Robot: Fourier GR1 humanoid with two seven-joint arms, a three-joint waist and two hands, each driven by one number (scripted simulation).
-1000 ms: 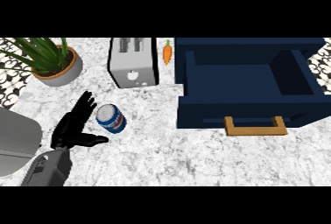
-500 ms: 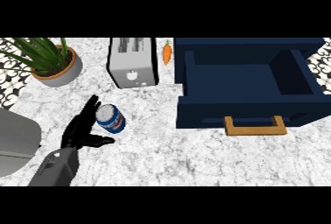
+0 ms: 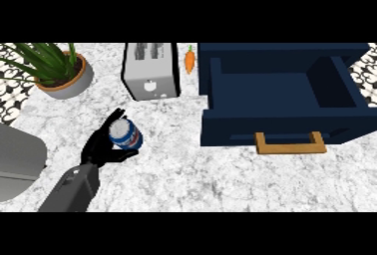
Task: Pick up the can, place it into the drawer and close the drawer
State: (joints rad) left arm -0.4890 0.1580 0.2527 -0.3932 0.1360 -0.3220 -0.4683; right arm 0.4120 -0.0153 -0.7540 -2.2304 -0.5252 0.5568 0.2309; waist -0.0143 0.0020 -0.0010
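You see the left hand point(image 3: 101, 148) reaching round the can point(image 3: 125, 135): its fingers rise behind the can and its thumb curls under it. The can is in front of the toaster point(image 3: 151, 69), well left of the open drawer point(image 3: 243, 124).

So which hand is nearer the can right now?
Left. The left hand is against the can, fingers and thumb curling round it from its left side. The right hand shows nowhere in the head view.
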